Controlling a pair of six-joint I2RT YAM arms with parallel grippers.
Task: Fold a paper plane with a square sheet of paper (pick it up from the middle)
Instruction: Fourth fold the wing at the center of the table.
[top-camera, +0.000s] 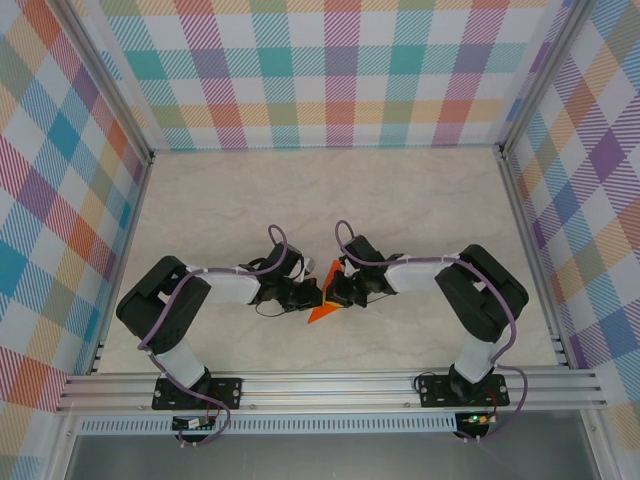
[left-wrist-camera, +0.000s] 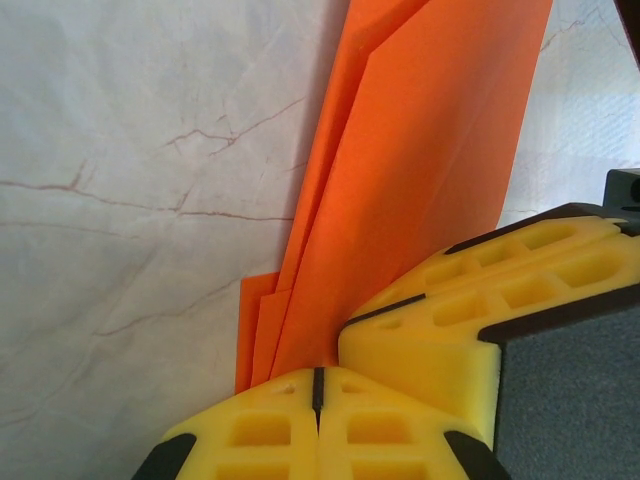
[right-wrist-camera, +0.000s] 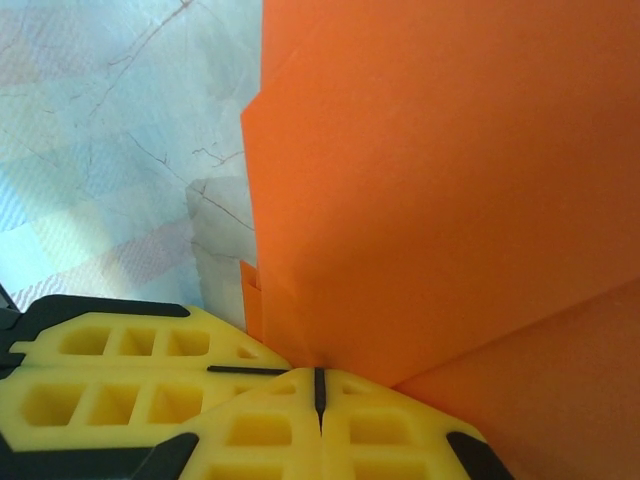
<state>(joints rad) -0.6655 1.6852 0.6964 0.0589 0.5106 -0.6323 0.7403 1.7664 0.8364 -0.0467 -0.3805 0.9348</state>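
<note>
Paper plane (left-wrist-camera: 420, 180) (orange, layered) is pinched by left fingers (left-wrist-camera: 250, 435) and right fingers (right-wrist-camera: 250, 435).

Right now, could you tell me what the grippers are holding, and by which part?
The folded orange paper: the left gripper and the right gripper are each shut on its layered edge, close beside each other at the same end.

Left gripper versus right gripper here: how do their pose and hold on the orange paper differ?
The left gripper points in from the left in the top view, the right gripper from the right, tips nearly meeting. Above the left gripper the folded orange paper shows as narrow stacked layers; above the right gripper it spreads as a broad face. Both are shut on the paper, yellow fingers pressed together, close beside each other.
</note>
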